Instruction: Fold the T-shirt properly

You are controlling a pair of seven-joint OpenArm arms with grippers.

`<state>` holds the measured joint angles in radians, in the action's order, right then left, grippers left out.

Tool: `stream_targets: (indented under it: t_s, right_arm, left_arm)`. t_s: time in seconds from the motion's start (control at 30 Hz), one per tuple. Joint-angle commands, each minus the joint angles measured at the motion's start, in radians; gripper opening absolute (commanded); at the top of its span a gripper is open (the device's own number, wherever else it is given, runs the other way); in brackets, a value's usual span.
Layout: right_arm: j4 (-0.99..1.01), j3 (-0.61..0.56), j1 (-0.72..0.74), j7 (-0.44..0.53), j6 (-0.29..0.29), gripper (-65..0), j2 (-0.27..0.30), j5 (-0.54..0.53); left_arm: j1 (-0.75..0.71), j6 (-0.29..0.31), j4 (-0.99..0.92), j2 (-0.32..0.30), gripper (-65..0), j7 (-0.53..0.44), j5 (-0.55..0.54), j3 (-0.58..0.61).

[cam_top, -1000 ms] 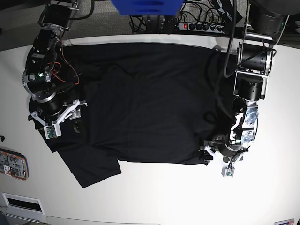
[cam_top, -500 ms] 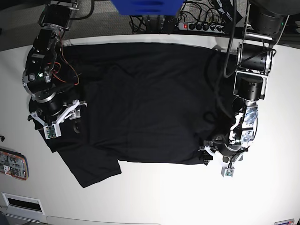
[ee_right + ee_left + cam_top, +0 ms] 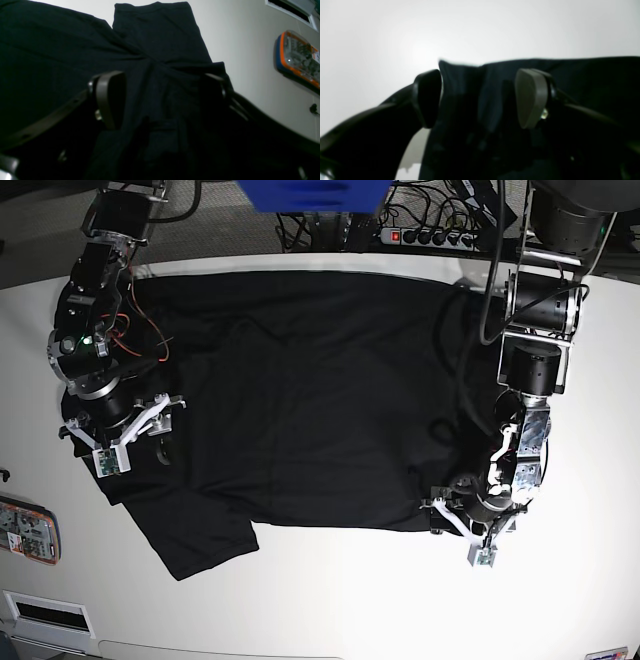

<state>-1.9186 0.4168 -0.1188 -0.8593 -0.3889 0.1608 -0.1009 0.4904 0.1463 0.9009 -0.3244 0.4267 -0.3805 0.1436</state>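
Note:
The black T-shirt [image 3: 310, 400] lies spread flat on the white table [image 3: 340, 600], one short sleeve [image 3: 200, 540] pointing to the front left. My left gripper [image 3: 456, 530] sits at the shirt's front right corner. In the left wrist view its fingers [image 3: 530, 97] stand apart, open, with the corner fabric [image 3: 470, 82] lying between them, not pinched. My right gripper [image 3: 140, 436] is held high over the shirt's left side, near the sleeve. In the right wrist view it is open [image 3: 162, 97], with wrinkled cloth [image 3: 155, 37] under and between its fingers [image 3: 110, 100].
An orange and blue device [image 3: 25, 530] lies at the table's left edge, and also shows in the right wrist view [image 3: 297, 62]. A white vented panel [image 3: 45, 612] sits at the front left. A power strip [image 3: 430, 235] and cables lie behind the table.
My left gripper has crept slightly to the left and toward the front along the shirt's front right corner. The right arm and the rest of the shirt have stayed still.

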Motion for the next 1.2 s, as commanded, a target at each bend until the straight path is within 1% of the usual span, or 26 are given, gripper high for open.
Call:
stream_targets:
  t_s: [0.0,0.17,0.23,0.37,0.5,0.6,0.67,0.97,1.0,1.03,1.1,1.17]
  right_arm:
    - [-0.015,0.003,0.015,0.025,0.005,-22.0,0.009,-0.009]
    - [-0.015,0.003,0.015,0.025,0.005,-22.0,0.009,-0.009]
    - [-0.015,0.003,0.015,0.025,0.005,-22.0,0.009,-0.009]
    - [-0.015,0.003,0.014,0.028,0.005,-22.0,0.010,-0.009]
    - [-0.015,0.003,0.012,0.028,0.005,-22.0,0.010,-0.009]
    - [-0.015,0.003,0.009,0.028,0.005,-22.0,0.010,-0.009]
    - [-0.015,0.003,0.009,0.028,0.005,-22.0,0.010,-0.009]
    - [-0.015,0.003,0.008,0.030,0.003,-22.0,0.010,-0.009]
    - [-0.015,0.003,0.008,0.030,0.003,-22.0,0.010,-0.009]
    - [-0.015,0.003,0.008,0.030,0.003,-22.0,0.010,-0.009]
    - [-0.015,0.003,0.008,0.030,0.003,-22.0,0.010,-0.009]
    - [-0.015,0.003,0.008,0.030,0.001,-22.0,0.010,-0.009]
  left_arm:
    - [0.034,0.003,0.004,-0.006,-22.5,-0.022,-0.004,-0.003]
    - [0.032,0.003,0.002,-0.020,-22.5,-0.022,-0.004,-0.006]
    - [0.034,0.003,0.002,-0.054,-22.5,-0.022,-0.002,-0.035]
    - [0.035,0.005,-0.002,-0.061,-22.5,-0.022,-0.001,-0.080]
    - [0.034,0.006,-0.052,-0.060,-22.5,-0.024,-0.001,-0.081]
    - [0.034,0.006,-0.093,-0.048,-22.5,-0.027,-0.001,-0.080]
    - [0.034,0.006,-0.096,-0.029,-22.5,-0.027,-0.001,-0.080]
    - [0.023,0.008,-0.107,-0.028,-23.3,-0.027,0.007,-0.078]
    - [0.020,0.008,-0.122,-0.028,-25.5,-0.027,0.007,-0.078]
    - [0.018,0.008,-0.136,-0.028,-29.2,-0.027,0.007,-0.078]
    - [0.018,0.008,-0.159,-0.028,-38.7,-0.027,0.007,-0.078]
    - [0.018,0.008,-0.170,-0.028,-50.8,-0.041,0.007,-0.078]
